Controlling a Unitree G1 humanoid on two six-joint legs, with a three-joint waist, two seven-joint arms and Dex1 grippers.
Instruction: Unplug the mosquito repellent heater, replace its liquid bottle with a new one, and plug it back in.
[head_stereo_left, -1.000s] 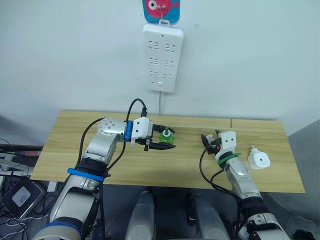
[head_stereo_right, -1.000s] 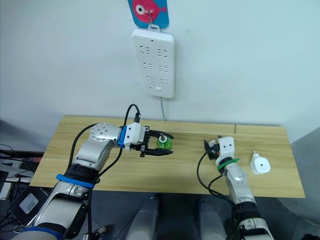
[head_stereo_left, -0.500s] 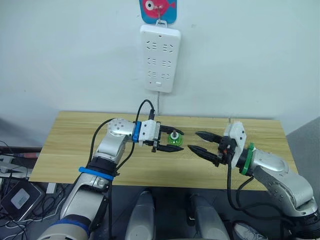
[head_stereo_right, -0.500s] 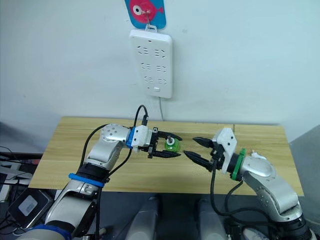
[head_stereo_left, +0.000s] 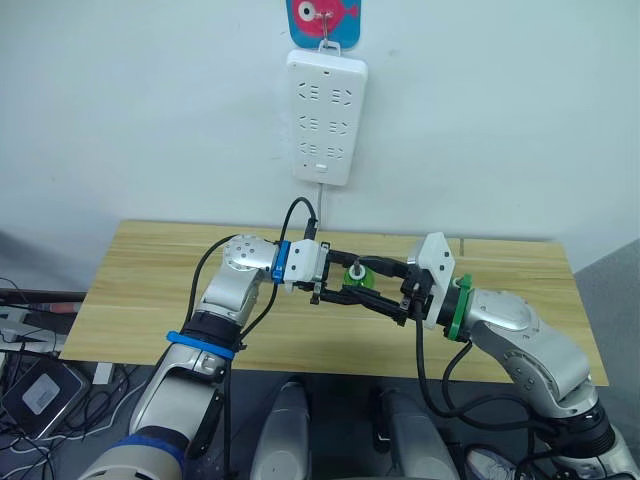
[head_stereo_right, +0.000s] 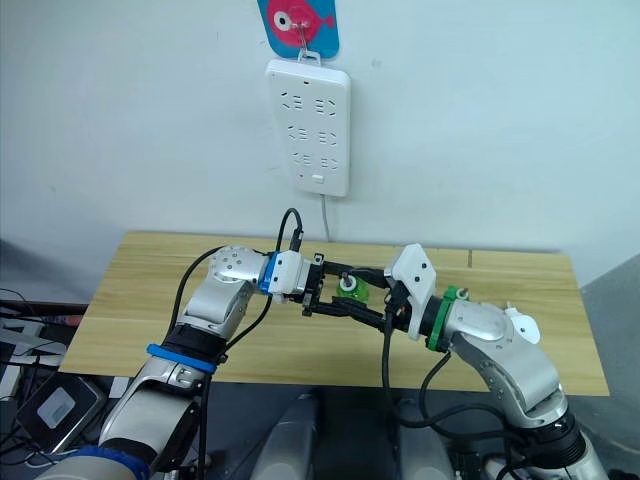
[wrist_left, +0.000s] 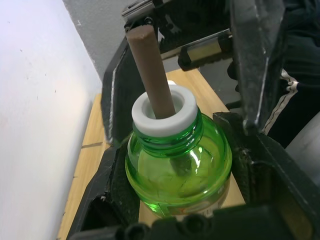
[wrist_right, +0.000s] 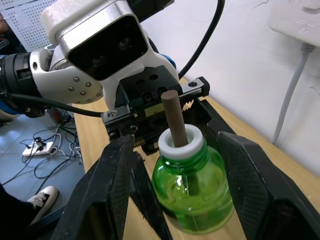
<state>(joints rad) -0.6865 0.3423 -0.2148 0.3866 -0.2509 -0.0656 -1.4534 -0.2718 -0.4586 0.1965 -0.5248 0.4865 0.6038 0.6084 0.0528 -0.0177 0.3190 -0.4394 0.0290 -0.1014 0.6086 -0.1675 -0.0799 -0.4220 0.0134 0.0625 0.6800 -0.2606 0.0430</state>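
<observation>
A green liquid bottle (head_stereo_left: 357, 276) with a white collar and a brown wick (wrist_left: 150, 70) is held above the middle of the wooden table (head_stereo_left: 150, 290). My left gripper (head_stereo_left: 350, 281) is shut on the bottle's belly (wrist_left: 177, 172). From the right, my right gripper (head_stereo_left: 366, 286) stands open with one finger (wrist_right: 112, 190) on either side of the same bottle (wrist_right: 192, 197), a small gap showing. A white bit of the mosquito repellent heater (head_stereo_right: 522, 328) peeks out behind my right arm at the table's right end.
A long white power strip (head_stereo_left: 327, 118) hangs on the wall above the table from a hook with a fish picture (head_stereo_left: 328, 18), its cord running down behind the table. Cables and boxes lie on the floor to the left (head_stereo_left: 30, 385).
My right arm has swung in from the table's right end, and its open fingers now straddle the bottle. My left gripper has carried the bottle a little to the right.
</observation>
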